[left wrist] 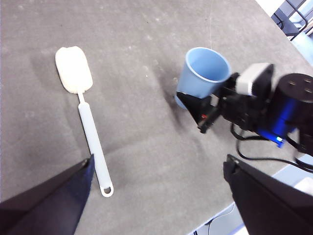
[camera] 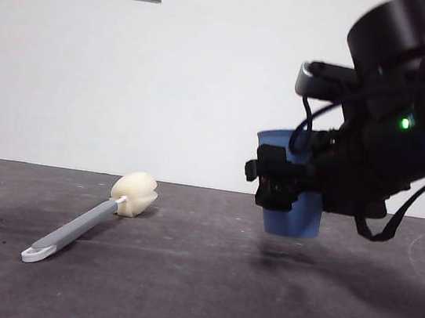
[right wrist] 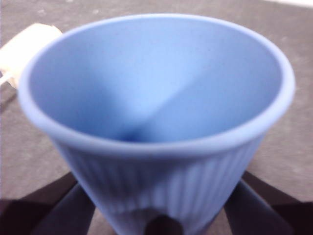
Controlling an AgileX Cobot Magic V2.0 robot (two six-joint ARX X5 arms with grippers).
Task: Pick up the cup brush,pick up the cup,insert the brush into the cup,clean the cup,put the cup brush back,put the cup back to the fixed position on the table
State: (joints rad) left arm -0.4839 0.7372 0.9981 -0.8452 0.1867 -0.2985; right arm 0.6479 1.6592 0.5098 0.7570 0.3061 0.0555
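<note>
The brush [camera: 89,219] lies nearest the front camera, flat on the table [camera: 193,299], its white looped end toward the viewer and its cream sponge head [camera: 135,193] farther back. Nothing touches it.

The cup [camera: 293,214] is held clear of the table, upright or close to it; a shadow lies on the table beneath it. The right gripper [camera: 276,185] is clamped on the cup's ribbed wall from the side, below the rim. In the right wrist view the cup [right wrist: 156,122] fills the picture, mouth open and apparently empty, with the dark jaws flanking its lower body.

The left gripper [left wrist: 159,191] hangs above the table, jaws spread wide and holding nothing. The brush handle [left wrist: 92,142] runs close by one jaw tip, and the looped end lies between the two. The cup [left wrist: 200,78] and the right gripper [left wrist: 208,115] are well apart from the brush in that view.

Assessment: the cup looks to be light, thin plastic, liable to flex under a hard squeeze; the ribs should aid grip. The brush handle appears stiff and slim, the sponge soft and compressible. The handle's middle is the sound place to grasp; the sponge would deform and the loop offers poor purchase. Putting the cup back on the table remains outstanding.
</note>
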